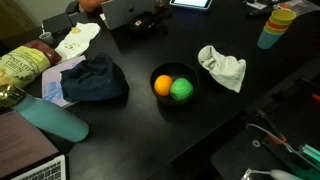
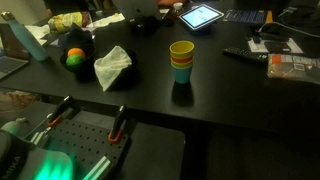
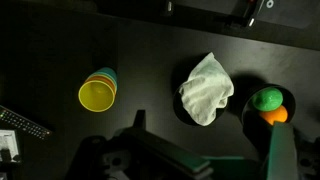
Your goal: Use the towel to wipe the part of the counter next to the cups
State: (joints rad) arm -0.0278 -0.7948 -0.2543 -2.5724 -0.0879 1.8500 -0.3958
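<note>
I'm hovering the gripper [image 3: 185,165] at the wrist view's bottom edge, the crumpled white towel [image 3: 208,90] lying centre and the stacked cups [image 3: 97,92] sitting left. It's too dark to tell the jaw opening.

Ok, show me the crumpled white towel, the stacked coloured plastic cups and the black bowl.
Crumpled white towel [image 3: 207,88]: wrist view, middle of the cloth.
Stacked coloured plastic cups [image 3: 96,95]: wrist view, inside the yellow top cup.
Black bowl [image 1: 173,103]: in an exterior view, front rim.
</note>
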